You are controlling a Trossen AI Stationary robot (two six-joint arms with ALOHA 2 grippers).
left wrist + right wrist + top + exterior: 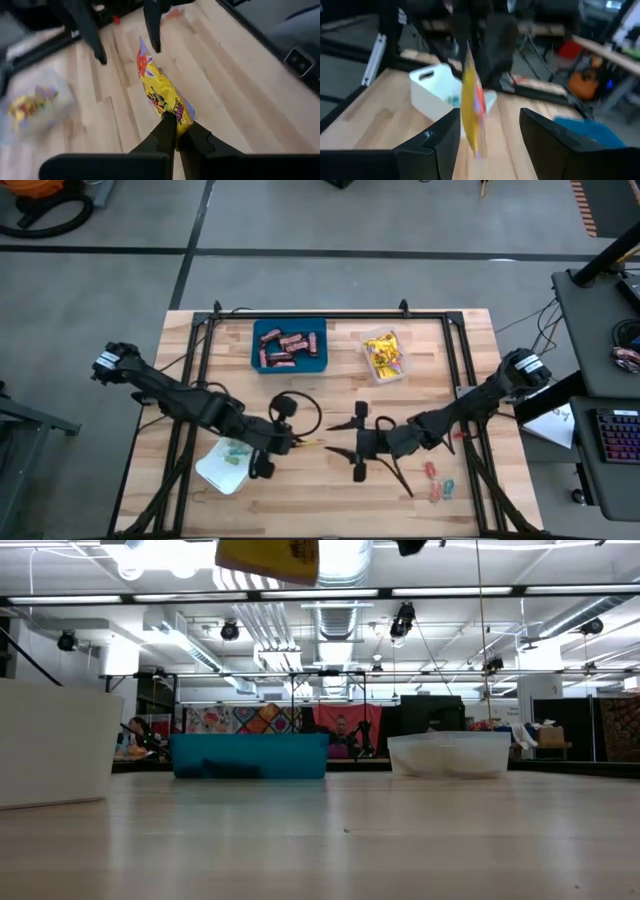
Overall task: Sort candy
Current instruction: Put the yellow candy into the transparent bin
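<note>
We see the left gripper (176,131) clamped on one end of a yellow packet (162,92), holding it edge-up above the middle of the wooden surface (330,490). The right gripper (352,450) faces it from just beside, fingers partly open on either side of the packet's far end. Behind them sit a blue tray (288,345) of brown-red bars (285,348) and a clear tray (385,355) of yellow packets. A white tray (228,465) with pastel sweets lies under the left arm. A few loose pastel sweets (440,483) lie near the right arm.
</note>
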